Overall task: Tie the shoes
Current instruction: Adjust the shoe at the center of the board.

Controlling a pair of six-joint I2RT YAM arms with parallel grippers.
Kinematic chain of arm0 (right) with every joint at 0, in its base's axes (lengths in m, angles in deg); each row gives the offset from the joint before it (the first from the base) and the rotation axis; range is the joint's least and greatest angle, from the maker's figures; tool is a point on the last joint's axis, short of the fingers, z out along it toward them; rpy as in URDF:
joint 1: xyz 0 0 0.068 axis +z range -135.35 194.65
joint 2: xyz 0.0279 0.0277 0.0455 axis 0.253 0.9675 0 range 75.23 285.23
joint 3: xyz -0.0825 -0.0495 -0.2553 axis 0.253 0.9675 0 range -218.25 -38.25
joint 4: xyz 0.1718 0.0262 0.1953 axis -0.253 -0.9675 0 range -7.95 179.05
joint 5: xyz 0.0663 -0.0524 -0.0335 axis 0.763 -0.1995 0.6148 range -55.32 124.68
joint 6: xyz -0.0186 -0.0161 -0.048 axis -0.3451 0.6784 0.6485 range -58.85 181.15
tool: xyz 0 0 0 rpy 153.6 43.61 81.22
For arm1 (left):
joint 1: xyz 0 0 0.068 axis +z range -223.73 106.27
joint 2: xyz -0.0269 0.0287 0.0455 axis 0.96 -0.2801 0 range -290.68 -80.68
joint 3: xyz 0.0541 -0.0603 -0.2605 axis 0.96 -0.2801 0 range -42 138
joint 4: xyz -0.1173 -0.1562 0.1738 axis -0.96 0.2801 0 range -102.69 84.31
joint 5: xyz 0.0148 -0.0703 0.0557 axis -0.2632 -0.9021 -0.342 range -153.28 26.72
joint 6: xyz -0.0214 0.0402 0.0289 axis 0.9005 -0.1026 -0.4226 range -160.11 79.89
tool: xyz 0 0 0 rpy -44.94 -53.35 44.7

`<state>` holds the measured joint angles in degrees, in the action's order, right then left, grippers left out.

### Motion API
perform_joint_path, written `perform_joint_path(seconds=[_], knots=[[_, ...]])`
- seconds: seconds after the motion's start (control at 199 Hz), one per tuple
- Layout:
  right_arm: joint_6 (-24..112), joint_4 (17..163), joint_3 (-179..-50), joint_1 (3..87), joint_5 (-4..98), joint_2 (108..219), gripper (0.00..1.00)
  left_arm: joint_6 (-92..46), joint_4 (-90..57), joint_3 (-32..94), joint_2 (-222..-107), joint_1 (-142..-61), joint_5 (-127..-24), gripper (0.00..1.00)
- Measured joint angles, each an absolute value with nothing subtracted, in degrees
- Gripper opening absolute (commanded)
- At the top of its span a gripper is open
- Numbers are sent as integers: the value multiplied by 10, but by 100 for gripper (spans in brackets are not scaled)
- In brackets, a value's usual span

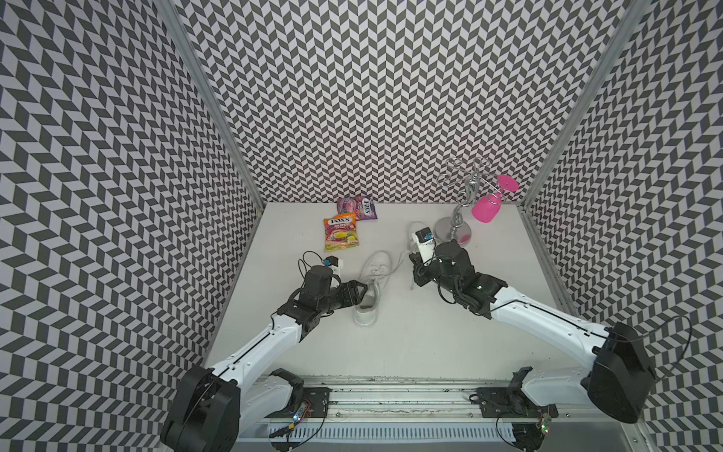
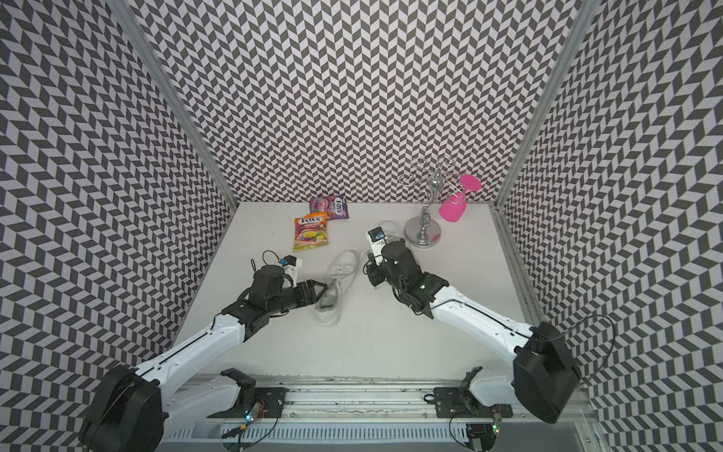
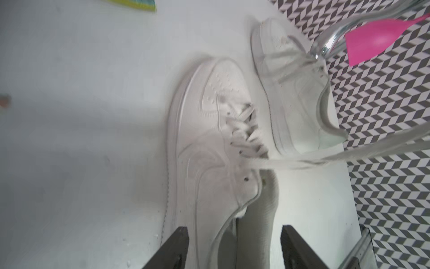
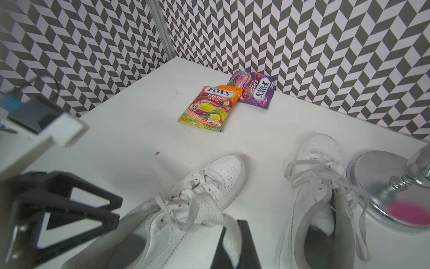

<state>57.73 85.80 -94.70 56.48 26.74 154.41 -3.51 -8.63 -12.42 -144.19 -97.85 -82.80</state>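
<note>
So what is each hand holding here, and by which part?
The right hand pinches a lace of the near shoe, partway along it. The left hand is open around that shoe's collar, gripping nothing.

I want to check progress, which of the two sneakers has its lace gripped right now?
The sneaker nearer the left gripper: the right gripper pinches its lace. The other sneaker, beside the silver stand, has loose laces.

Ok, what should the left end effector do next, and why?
Probably ease the left end effector along the near shoe to its lacing and close there: it stands open at the heel, while the right end effector pinches one lace taut.
</note>
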Motion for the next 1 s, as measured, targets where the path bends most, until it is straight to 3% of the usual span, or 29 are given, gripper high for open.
perform_joint_path(seconds=[0.397, 0.729, 1.005], knots=[[596, 839, -1063, 536, 246, 1698, 3, 2, -174, -160, -1448, -1018, -890, 66], [586, 809, -1030, 511, 253, 1692, 51, -45, -111, -103, -1403, -1005, -817, 66], [567, 763, -1007, 473, 281, 1614, 66, -166, -62, 72, -1502, -1042, -766, 55]])
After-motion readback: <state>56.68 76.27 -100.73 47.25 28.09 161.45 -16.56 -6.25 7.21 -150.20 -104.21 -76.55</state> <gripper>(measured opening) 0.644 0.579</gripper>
